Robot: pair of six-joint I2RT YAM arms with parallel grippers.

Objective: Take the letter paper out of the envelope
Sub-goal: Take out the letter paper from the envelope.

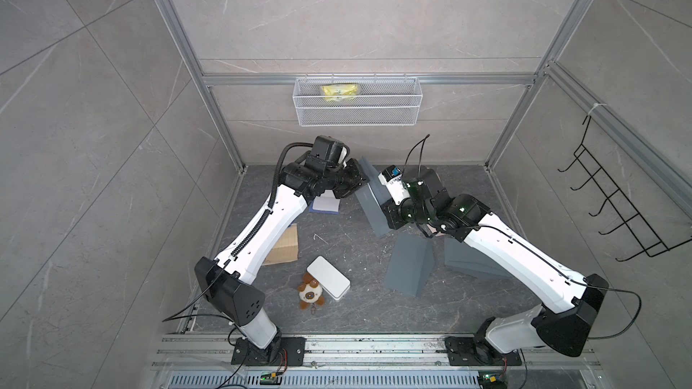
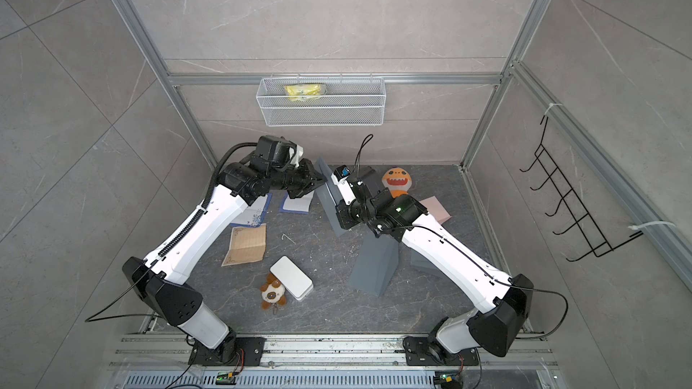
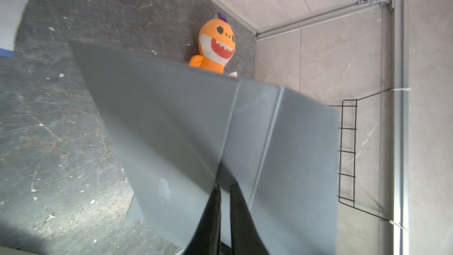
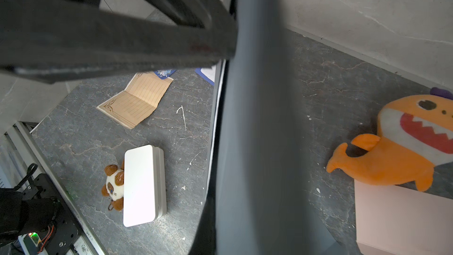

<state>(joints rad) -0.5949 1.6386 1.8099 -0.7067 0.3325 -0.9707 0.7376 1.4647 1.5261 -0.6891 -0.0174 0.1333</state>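
Extraction is remaining undone; the grey envelope (image 1: 370, 213) is hanging over the worktop (image 1: 359, 256) near its back edge; the left gripper (image 3: 224, 212) is at its middle, by the fold, jaws barely parted; the right gripper (image 1: 384, 205) is clamping it lower down, pressed together; no letter paper is plainly emerging.

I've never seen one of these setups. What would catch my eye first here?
The left arm and right arm meet over the back of the table, a grey envelope raised between them. An orange shark plush grins at the back right, and a small panda plush lies beside a white box near the front.
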